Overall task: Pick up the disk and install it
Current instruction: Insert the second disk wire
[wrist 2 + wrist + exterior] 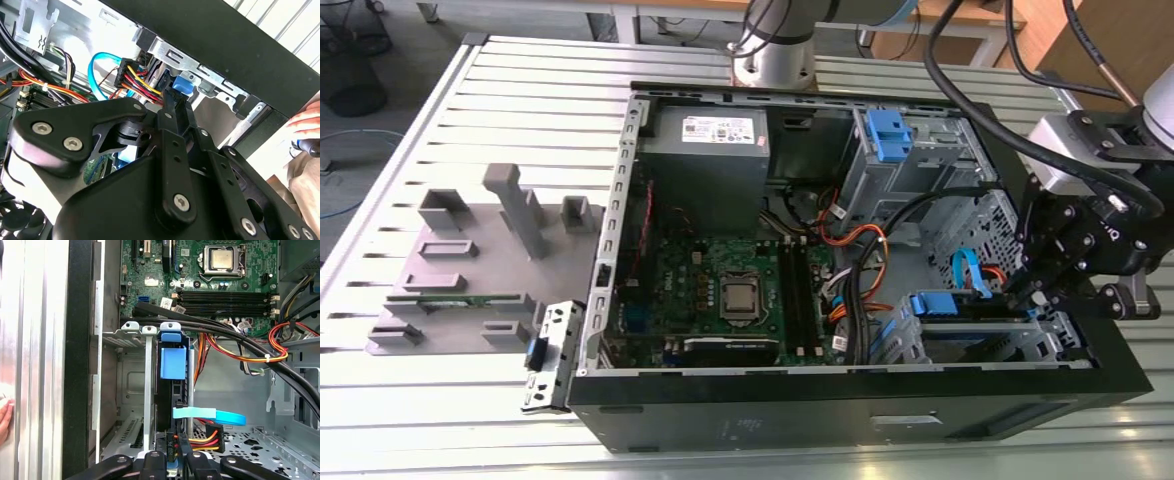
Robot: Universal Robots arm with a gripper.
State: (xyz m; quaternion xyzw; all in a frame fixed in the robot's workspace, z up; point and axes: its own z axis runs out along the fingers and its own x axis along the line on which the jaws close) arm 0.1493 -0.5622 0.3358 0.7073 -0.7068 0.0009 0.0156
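The disk [172, 390] sat on edge in the drive cage [131, 380] at the open computer case's [854, 400] front corner, blue rail tab upward. The gripper [172, 455] was clenched on its cabled end. Bundled power wires [200, 437] and a blue data cable [210, 415] crowded there; a skewed push might have snagged them or jammed the rails.

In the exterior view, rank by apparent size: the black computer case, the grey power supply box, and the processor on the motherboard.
1. Black computer case, by far the largest.
2. Grey power supply box.
3. Processor, clearly the smallest.
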